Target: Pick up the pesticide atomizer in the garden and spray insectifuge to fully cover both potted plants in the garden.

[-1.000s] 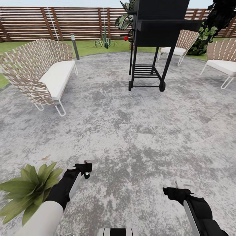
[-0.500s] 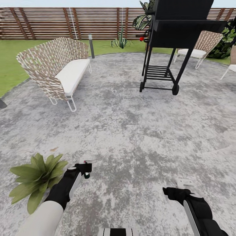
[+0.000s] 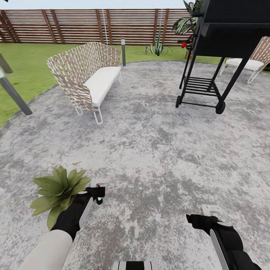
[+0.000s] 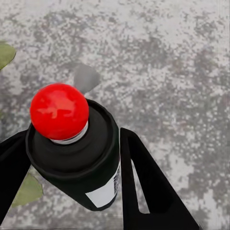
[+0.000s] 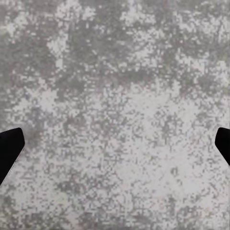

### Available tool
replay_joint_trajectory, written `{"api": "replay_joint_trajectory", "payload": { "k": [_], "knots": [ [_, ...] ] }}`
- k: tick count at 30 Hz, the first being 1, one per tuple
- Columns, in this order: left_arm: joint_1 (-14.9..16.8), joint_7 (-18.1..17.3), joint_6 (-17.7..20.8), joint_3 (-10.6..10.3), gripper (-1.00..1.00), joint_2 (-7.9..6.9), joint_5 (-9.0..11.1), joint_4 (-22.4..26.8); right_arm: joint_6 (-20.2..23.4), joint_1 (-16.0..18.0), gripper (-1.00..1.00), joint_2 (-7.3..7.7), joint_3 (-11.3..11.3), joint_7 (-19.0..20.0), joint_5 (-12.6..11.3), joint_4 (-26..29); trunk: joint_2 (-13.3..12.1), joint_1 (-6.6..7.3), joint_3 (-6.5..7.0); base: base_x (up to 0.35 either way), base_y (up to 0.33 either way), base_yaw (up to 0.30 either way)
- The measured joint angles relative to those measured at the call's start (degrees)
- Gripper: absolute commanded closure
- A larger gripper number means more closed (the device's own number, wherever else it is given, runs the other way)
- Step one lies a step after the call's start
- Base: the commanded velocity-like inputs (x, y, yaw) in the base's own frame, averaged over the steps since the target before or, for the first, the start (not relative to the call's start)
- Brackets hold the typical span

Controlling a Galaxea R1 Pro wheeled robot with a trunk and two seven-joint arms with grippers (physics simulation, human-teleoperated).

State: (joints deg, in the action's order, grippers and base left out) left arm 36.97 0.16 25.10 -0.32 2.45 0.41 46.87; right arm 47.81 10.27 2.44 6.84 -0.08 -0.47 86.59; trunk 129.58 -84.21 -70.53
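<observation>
The pesticide atomizer [image 4: 76, 148] is being pinched at its body by the left gripper [image 4: 72, 167], beside a potted plant [image 3: 58, 189]; judged light, rigid, smooth. The right gripper [image 5: 115, 143] fingers are being held spread, empty.

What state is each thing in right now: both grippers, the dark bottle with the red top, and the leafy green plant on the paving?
Left gripper: shut on the dark red-topped pesticide atomizer.
Pesticide atomizer: held between the fingers, red top clear of them.
Right gripper: open, nothing between its fingers, above grey mottled paving.
Green pointed-leaf potted plant: standing on the paving beside the left arm.
</observation>
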Motion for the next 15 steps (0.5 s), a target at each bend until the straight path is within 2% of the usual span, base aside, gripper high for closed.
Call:
{"api": "replay_joint_trajectory", "payload": {
  "k": [7,15],
  "knots": [
    [0.0,0.0,0.0,0.0,1.00,0.00,0.0,0.0,0.0,0.0,-1.00,0.00,0.0,0.0,0.0,0.0,0.0,0.00,0.00,-0.002,-0.038,0.268],
    [0.0,0.0,0.0,0.1,1.00,0.00,0.0,0.0,0.0,0.0,-1.00,0.00,0.0,0.0,0.0,0.0,0.0,-0.02,0.00,-0.124,-0.231,0.268]
  ]
}}
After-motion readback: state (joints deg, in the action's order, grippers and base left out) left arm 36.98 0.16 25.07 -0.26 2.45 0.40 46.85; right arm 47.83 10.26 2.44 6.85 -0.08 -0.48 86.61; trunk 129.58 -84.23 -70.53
